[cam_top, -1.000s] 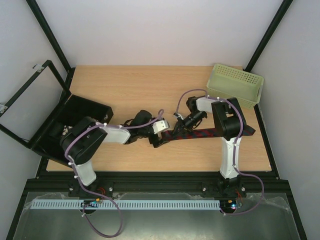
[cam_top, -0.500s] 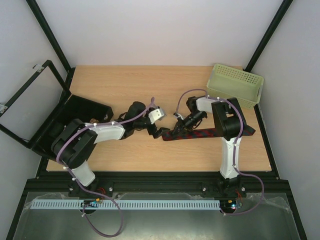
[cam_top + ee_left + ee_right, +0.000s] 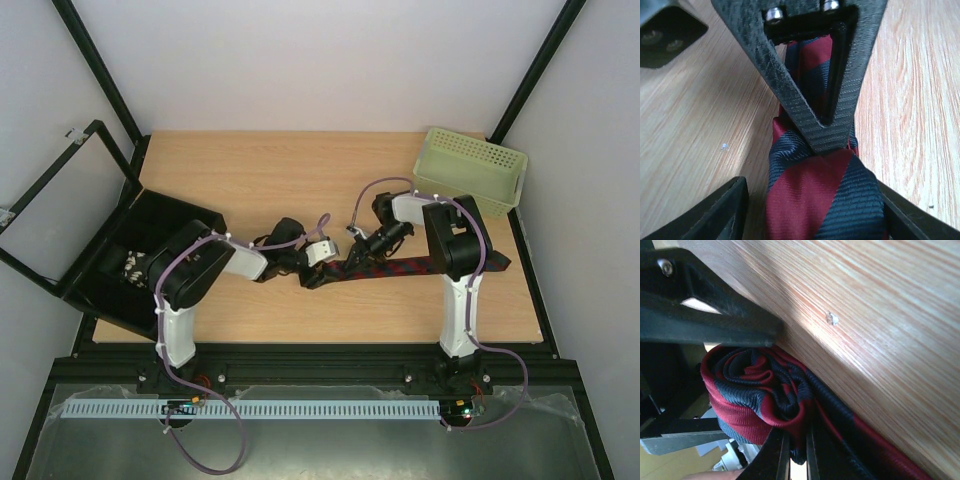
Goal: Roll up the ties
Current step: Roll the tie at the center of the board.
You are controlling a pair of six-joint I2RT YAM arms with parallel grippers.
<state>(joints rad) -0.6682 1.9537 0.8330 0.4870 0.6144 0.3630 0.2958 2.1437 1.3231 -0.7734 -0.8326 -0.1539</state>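
Observation:
The dark red tie with navy stripes (image 3: 410,266) lies across the table's right middle, its left end wound into a loose roll (image 3: 750,390). My right gripper (image 3: 362,250) is shut on the roll's inner layers, fabric pinched between its fingers (image 3: 796,450). My left gripper (image 3: 318,275) is at the roll's left side. In the left wrist view its fingers (image 3: 725,212) stand apart on either side of the roll (image 3: 810,200), with a gap on the left. The right gripper's carbon finger (image 3: 805,75) crosses over the tie there.
A pale green perforated basket (image 3: 472,168) stands at the back right corner. A black box (image 3: 150,235) with its lid open sits at the left edge, next to my left arm. The tie's wide end (image 3: 492,262) runs under my right arm.
My left gripper lifted away toward the back, then came back down to the tie's rolled end. The right gripper and the tie have stayed in place.

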